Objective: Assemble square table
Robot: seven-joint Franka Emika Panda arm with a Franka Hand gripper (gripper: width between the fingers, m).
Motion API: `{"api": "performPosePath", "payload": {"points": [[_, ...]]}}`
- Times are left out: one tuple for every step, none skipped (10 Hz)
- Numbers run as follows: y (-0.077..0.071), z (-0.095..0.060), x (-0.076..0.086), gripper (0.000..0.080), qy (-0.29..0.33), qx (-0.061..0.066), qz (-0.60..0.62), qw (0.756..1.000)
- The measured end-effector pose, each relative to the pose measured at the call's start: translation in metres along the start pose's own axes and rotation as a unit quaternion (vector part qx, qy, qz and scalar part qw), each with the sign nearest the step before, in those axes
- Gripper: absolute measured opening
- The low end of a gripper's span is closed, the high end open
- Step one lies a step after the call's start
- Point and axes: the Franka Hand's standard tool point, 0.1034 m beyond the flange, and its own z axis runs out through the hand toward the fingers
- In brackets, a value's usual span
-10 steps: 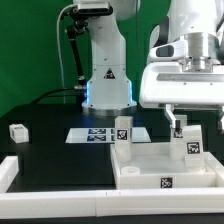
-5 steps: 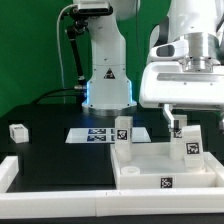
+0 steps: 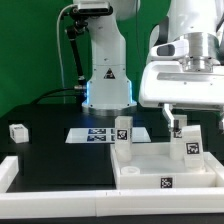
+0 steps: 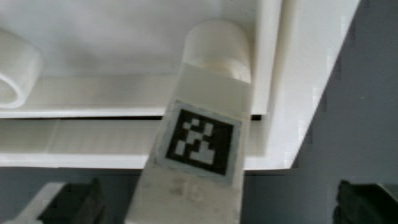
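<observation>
**Exterior view:** The white plastic square slab with raised rim (image 3: pixel 150 158) lies at the table's front. Three short white block legs stand on it, the front right one leaning. The two-finger gripper (image 3: pixel 181 122) hangs over the legs on the exterior view's right (image 3: pixel 190 143).

**Wrist view:** The jaws stand fully spread on either side of this tagged leg (image 4: pixel 199 140), clear of it and holding nothing. This is probably a release position, with the leg leaning at its corner.

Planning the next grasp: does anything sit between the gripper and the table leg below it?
Nothing visible. The leg stands on the slab, inside the open gripper, clear of both fingers.
</observation>
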Motion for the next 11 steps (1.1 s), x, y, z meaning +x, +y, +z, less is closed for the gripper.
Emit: {"api": "performPosePath", "payload": {"points": [[0.009,-0.009,0.014,0.0649,-0.044,0.012,0.031,0.998],[0.007,-0.016,0.028,0.0649,-0.06,0.032,0.047,0.997],[0.007,-0.013,0.027,0.0649,-0.091,0.041,0.047,0.994],[0.013,-0.014,0.035,0.0649,-0.153,0.05,0.049,0.986],[0.015,-0.015,0.046,0.0649,-0.194,0.054,0.055,0.978],[0.016,-0.016,0.045,0.0649,-0.225,0.055,0.056,0.971],[0.018,-0.017,0.043,0.0649,-0.259,0.054,0.057,0.963],[0.018,-0.015,0.049,0.0649,-0.242,0.054,0.058,0.967],[0.018,-0.014,0.047,0.0649,-0.241,0.054,0.058,0.967],[0.018,-0.013,0.045,0.0649,-0.244,0.056,0.064,0.966],[0.019,-0.009,0.038,0.0649,-0.255,0.061,0.083,0.962]]}}
